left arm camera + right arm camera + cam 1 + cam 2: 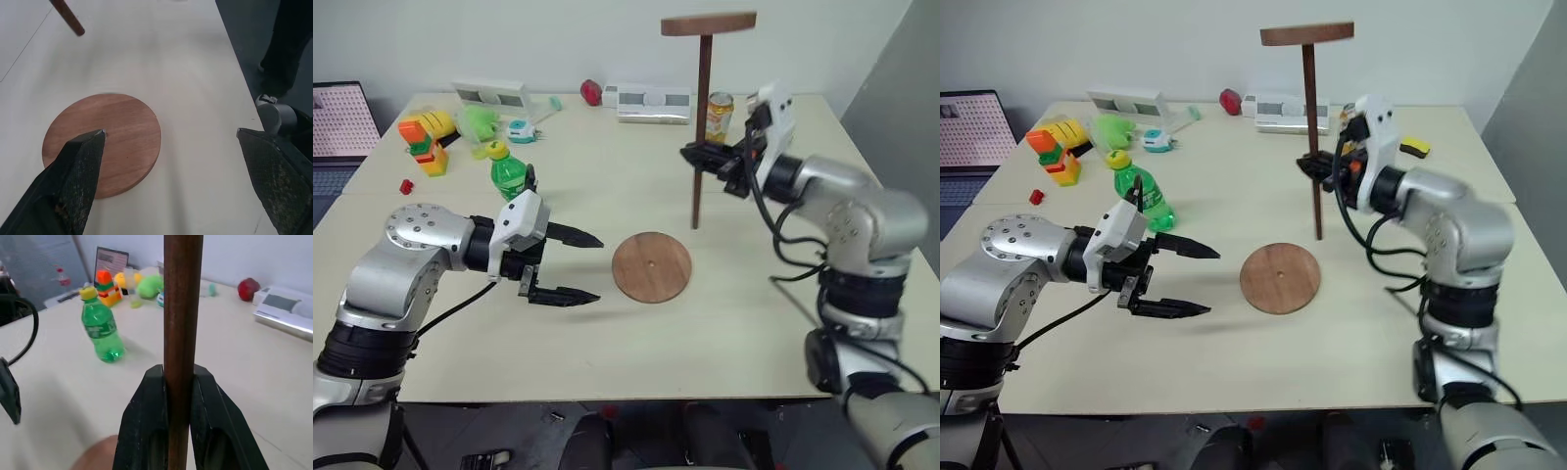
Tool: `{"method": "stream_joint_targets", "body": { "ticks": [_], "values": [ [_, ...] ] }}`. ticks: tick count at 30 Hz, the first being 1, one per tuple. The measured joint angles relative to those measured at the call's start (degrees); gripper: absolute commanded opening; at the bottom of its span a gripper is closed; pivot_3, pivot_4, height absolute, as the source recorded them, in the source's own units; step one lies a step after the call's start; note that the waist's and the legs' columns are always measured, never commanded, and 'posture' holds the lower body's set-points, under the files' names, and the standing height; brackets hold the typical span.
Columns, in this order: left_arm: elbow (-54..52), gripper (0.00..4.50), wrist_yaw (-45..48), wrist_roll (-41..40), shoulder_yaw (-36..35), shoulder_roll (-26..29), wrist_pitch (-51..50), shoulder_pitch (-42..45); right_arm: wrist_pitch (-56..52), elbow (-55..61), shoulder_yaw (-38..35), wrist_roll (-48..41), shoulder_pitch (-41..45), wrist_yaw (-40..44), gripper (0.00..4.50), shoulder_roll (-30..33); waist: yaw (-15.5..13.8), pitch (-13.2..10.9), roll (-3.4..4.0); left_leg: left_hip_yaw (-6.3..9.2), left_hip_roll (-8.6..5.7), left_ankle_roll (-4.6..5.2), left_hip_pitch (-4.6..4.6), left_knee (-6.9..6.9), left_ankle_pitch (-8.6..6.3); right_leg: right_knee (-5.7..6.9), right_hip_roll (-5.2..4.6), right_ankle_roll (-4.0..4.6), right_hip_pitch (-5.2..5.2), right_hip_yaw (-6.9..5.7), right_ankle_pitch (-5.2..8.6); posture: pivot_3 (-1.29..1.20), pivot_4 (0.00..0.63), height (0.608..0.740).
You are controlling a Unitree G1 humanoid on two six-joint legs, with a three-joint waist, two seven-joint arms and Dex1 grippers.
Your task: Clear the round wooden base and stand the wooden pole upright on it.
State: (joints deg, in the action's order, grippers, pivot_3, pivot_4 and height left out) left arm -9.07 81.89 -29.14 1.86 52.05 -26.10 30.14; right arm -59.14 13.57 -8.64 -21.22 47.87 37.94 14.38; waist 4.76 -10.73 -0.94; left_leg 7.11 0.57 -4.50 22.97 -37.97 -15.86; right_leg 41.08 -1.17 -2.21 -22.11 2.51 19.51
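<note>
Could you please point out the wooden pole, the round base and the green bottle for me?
Pole (702,93), left eye view, on its rod below the disc.
Base (651,266), left eye view, on its top face by the centre hole.
Green bottle (103,335), right wrist view, on its body.

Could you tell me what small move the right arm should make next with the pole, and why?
Probably carry the wooden pole sideways until its lower end is over the round wooden base. The right gripper is shut on the rod, held upright, disc end up, bottom tip off the base's far side; the base is bare.
</note>
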Motion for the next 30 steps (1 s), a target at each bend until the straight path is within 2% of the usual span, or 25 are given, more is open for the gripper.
{"method": "stream_joint_targets", "body": {
  "ticks": [4, 8, 17, 30],
  "values": [
    [-0.04, 4.50, 0.19, -0.03, -0.01, 0.41, -0.02, -0.22, 10.28, 4.40, 7.78, 1.30, -10.66, -4.38, 0.23, -7.79, 0.28, 0.00, 0.00, -0.04, 0.00, -0.01, -0.04, 0.02, 0.01, 0.04, 0.02, 0.00, -0.05, 0.06, 0.00, 0.00, 0.150, 0.740],
    [-0.08, 4.50, 0.17, -0.01, -0.01, 0.56, 0.06, -1.37, 20.13, 4.92, 14.41, 4.86, -16.47, -5.04, 0.23, -7.82, 0.27, 0.00, 0.01, -0.03, 0.01, -0.01, -0.05, 0.01, 0.01, 0.04, 0.03, 0.00, -0.04, 0.05, 0.00, 0.00, 0.150, 0.740],
    [-1.70, 4.50, 0.00, -0.05, -0.05, 1.22, -0.06, -2.54, 33.06, -3.77, 18.26, 9.03, -17.77, -7.01, 0.23, -8.61, 0.27, 0.00, 0.00, -0.02, 0.03, -0.01, -0.09, 0.02, 0.01, 0.04, 0.06, 0.00, -0.02, 0.05, 0.00, 0.00, 0.150, 0.740],
    [-1.98, 4.50, -1.39, 0.08, -0.04, 1.28, 0.20, -4.53, 39.92, -7.03, 20.04, 10.99, -19.08, -6.94, 0.23, -8.03, 0.22, 0.03, 0.00, -0.02, 0.03, 0.01, -0.16, 0.02, 0.00, 0.04, 0.06, 0.00, 0.06, 0.05, 0.00, 0.00, 0.150, 0.740]
  ]
}}
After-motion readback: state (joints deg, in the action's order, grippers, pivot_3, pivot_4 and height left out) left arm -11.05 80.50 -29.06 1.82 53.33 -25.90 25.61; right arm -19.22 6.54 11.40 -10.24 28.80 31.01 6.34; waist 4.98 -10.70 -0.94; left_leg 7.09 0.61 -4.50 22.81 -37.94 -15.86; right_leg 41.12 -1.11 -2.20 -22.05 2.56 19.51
